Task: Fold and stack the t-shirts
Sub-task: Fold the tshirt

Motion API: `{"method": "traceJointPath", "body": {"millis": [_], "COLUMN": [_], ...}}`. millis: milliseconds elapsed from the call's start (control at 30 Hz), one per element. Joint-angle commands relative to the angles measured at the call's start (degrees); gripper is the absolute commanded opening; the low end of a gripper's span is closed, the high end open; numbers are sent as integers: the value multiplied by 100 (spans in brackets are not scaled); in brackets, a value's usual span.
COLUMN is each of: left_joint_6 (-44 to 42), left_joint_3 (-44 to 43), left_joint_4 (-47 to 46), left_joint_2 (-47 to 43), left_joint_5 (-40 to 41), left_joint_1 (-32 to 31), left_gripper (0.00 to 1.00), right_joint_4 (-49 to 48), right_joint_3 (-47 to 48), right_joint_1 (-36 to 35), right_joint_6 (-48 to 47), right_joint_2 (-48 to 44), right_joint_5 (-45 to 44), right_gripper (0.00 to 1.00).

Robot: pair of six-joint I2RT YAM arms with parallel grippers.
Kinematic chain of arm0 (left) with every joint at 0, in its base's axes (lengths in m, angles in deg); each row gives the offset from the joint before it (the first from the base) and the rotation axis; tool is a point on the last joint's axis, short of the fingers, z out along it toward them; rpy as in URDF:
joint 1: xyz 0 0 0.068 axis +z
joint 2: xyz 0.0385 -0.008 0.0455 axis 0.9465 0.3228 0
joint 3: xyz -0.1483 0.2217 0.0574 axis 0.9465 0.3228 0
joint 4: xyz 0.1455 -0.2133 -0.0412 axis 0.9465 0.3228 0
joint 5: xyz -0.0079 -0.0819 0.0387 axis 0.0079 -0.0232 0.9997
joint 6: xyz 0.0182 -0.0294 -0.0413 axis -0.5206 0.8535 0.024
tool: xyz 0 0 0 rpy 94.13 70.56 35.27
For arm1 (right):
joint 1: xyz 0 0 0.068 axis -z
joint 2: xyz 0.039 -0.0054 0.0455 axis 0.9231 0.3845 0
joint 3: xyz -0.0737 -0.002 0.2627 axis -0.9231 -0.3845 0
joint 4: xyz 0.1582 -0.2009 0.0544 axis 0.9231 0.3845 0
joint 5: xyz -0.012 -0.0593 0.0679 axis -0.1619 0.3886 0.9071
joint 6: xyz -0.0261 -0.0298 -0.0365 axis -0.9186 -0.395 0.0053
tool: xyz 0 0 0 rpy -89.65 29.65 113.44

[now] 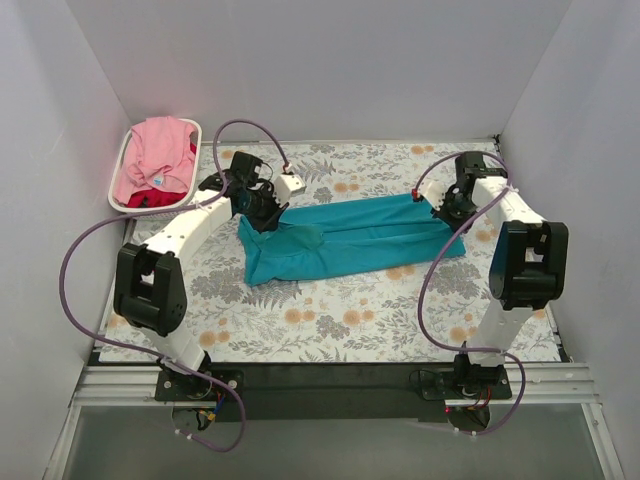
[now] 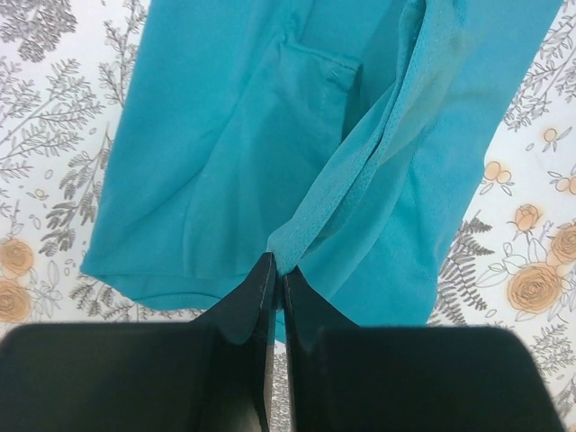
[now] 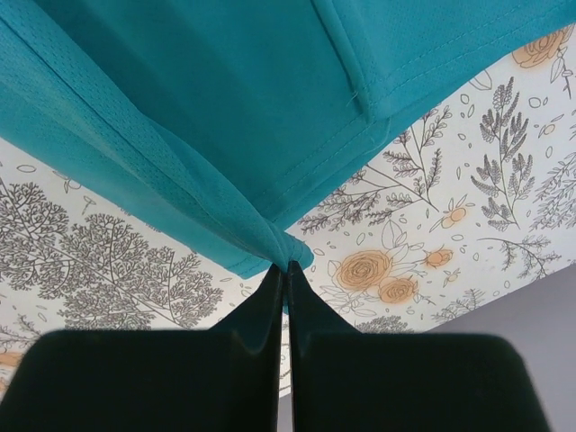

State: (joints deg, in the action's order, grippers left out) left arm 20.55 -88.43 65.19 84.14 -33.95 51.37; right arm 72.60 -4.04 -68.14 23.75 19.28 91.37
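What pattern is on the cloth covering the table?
Grey leaves and orange roses on white; the table cover shows best in the right wrist view.

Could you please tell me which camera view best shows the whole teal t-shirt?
The top external view: there the teal t-shirt lies stretched out, visible almost end to end. The left wrist view shows only the part pinched by the left hand; the right wrist view shows only an edge held by the right hand.

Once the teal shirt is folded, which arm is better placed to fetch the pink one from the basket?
Left, probably. The basket with the pink shirt sits far left, near the left gripper; the right gripper is at the other end of the teal shirt. Both are shut on it.
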Motion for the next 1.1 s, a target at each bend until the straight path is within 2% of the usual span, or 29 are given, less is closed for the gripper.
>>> {"method": "traceJointPath", "body": {"millis": [0, 333, 1067], "left_joint_6": [-110, -128, -119], "left_joint_3": [-222, -161, -161], "left_joint_4": [-283, -266, -459], "left_joint_2": [23, 120, 375], "left_joint_5": [58, 67, 225], "left_joint_1": [63, 142, 300], "left_gripper": [0, 0, 0], "right_joint_4": [116, 116, -7], "right_joint_3": [345, 829, 1032], "right_joint_1": [-4, -162, -267], "right_joint_6": [-196, -108, 23], "right_joint_2": [150, 537, 932], "right_joint_5": [46, 2, -156], "right_gripper": [1, 1, 1]}}
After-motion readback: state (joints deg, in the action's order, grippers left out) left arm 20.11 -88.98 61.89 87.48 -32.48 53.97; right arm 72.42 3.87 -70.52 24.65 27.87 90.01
